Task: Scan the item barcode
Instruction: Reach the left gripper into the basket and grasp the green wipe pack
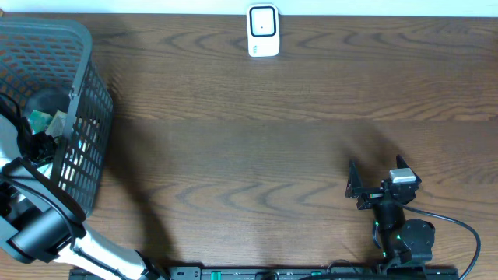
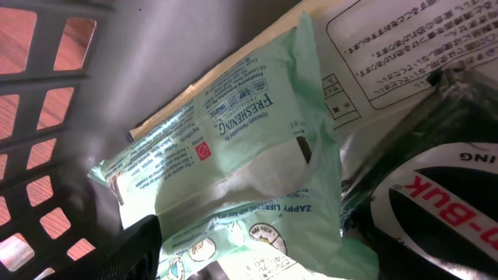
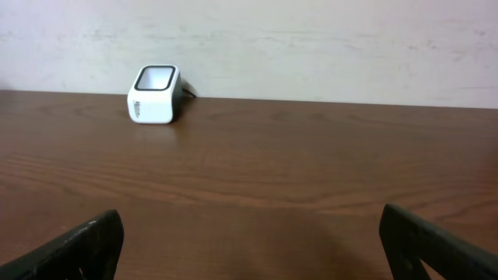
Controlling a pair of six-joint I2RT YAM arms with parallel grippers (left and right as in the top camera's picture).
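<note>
Green film, glossy and slack, lies right under the left end effector (image 1: 40,142), which hangs inside the basket (image 1: 87,117). Only a dark finger edge shows at the bottom of the wrist view, but the jaws stand well apart. That film is the pack (image 2: 249,163), probably the item to scan. It lies tilted, with a white packet (image 2: 405,47) behind it and a black pouch (image 2: 436,202) against its far edge.

Several things could go wrong from here:
- Slippery wrap may slide out of a shallow pinch.
- A wide bite may catch the pouch too.
- A lifted corner could snag the mesh wall close beside the end effector.
- I cannot make out a barcode, so the pack may come up with the wrong face showing.

The right end effector (image 1: 377,176) is spread wide and empty, well above the bench (image 1: 272,132). The scanner (image 1: 263,31) stands well ahead of it at the far edge.
</note>
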